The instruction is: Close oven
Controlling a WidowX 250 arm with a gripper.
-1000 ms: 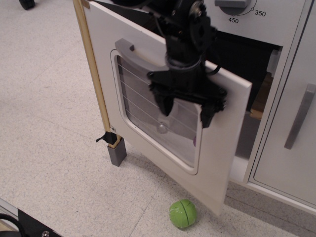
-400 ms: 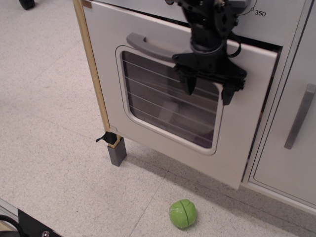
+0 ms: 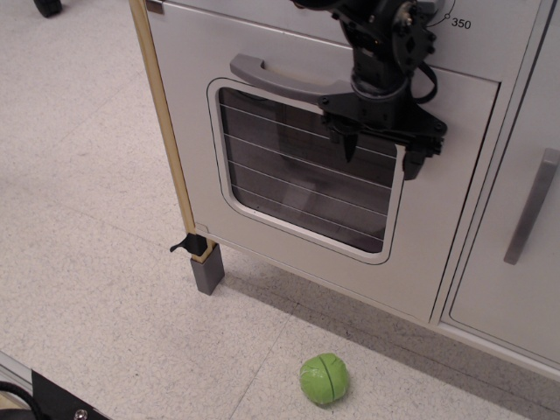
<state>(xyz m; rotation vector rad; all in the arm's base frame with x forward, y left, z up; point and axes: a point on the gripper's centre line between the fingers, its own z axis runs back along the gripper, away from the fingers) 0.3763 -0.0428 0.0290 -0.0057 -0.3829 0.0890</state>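
Now the oven door looks flush with the white front, so the closing step seems almost complete. The tool, with fingers spread and holding nothing, rests against the window's upper right. Next it probably needs only a last firm push, then to withdraw.

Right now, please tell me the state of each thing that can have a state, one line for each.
oven door: shut, flush with the oven front.
gripper: open, holding nothing, fingers in front of the window's upper right corner.
cabinet door: shut.
green ball: lying on the floor, apart from the oven.
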